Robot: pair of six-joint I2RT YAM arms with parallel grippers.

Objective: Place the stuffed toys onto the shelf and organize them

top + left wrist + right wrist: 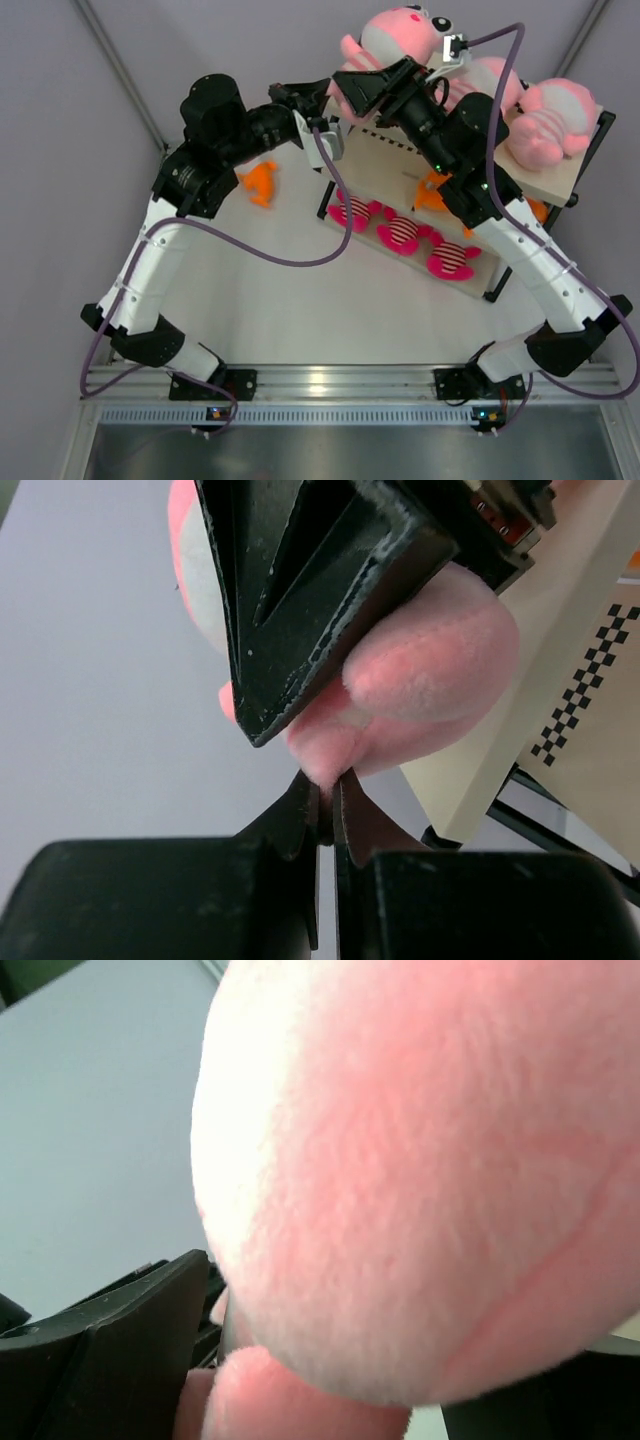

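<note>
A big pale-pink plush hangs over the left end of the shelf's top board. My right gripper is opening around its body, which fills the right wrist view; its fingers flank it. My left gripper is shut on a pinch of the same plush, just off the board's corner; the jaws meet on pink fabric. Two more pink plushes lie on the top board. Three magenta toys sit on a lower board. An orange fish is on the middle board.
Another orange fish lies on the white table left of the shelf. A third fish peeks from under the top board at the right. Grey walls close in at both sides. The arms' purple cables drape over the table.
</note>
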